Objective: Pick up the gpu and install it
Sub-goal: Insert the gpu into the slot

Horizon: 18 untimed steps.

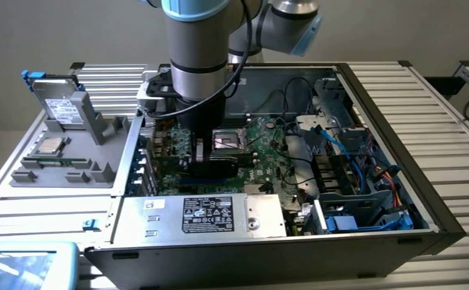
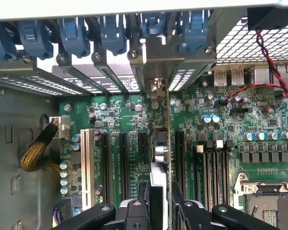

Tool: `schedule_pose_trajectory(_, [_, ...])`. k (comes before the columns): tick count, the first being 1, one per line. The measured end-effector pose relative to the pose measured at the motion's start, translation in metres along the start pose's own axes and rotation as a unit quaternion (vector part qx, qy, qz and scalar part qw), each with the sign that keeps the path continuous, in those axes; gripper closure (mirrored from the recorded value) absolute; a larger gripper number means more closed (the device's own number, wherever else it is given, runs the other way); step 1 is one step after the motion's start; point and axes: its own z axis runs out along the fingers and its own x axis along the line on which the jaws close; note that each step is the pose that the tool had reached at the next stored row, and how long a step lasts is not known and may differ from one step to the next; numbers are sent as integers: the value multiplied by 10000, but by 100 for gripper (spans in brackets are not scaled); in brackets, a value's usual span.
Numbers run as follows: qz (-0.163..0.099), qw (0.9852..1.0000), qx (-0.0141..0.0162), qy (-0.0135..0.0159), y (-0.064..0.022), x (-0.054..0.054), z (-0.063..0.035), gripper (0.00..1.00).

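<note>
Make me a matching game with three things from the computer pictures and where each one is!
Things:
1 gpu
2 drive box
3 blue cables

Places:
A standing up on the grey tray
B inside the case, at the exterior view's right
C gripped in the claw over the green board

Pairs: 1-C, 2-A, 3-B

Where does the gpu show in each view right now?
Exterior view: gpu under the arm, inside the case, at the exterior view's left of the CPU socket.
Wrist view: gpu edge-on, clamped between the fingers, over the motherboard.
Shared landmark: the CPU socket.
</note>
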Motion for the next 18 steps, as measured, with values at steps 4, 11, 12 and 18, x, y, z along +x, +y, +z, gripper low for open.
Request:
schedule_pose_trajectory(4, [0, 10000, 0, 4, 6, -4, 11, 72])
schedule_pose_trajectory(11, [-1, 10000, -1, 5, 7, -10, 17, 72])
schedule_pose_trajectory(12, [-1, 10000, -1, 4, 7, -11, 17, 72])
schedule_pose_trajectory(18, [0, 10000, -1, 4, 7, -11, 18, 72])
